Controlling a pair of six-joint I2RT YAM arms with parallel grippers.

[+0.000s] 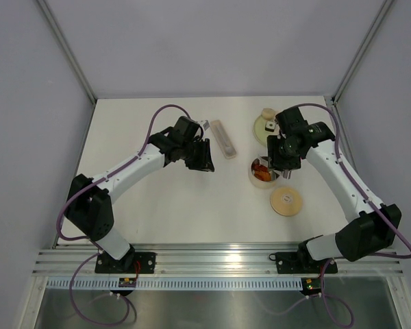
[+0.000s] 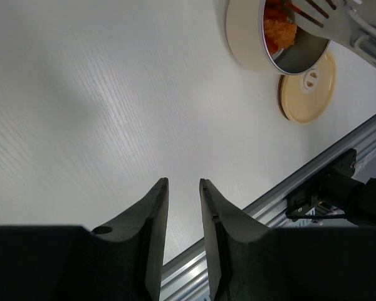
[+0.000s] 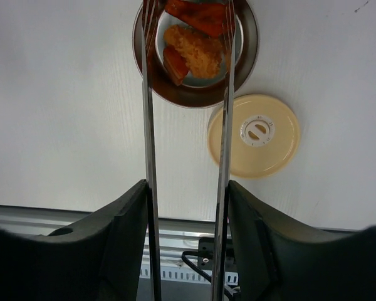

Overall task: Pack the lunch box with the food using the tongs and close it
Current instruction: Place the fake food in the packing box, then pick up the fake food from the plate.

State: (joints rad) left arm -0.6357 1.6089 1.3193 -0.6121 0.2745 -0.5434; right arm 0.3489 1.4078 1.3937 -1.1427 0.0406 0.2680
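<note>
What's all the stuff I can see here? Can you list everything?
table: one, white, under everything
lunch box: one, cream outside, steel inside, right side
food: at least three, orange, in the lunch box
lid: one, tan, beside the lunch box
tongs: one, silver, held with tips over the lunch box
plate: one, yellow-green, behind the lunch box
bun: one, beige, on the plate
case: one, pale, far middle
left tool: one, black, slightly open, empty
right tool: one, black, gripping the tongs
arms: two, black and white, near edge
</note>
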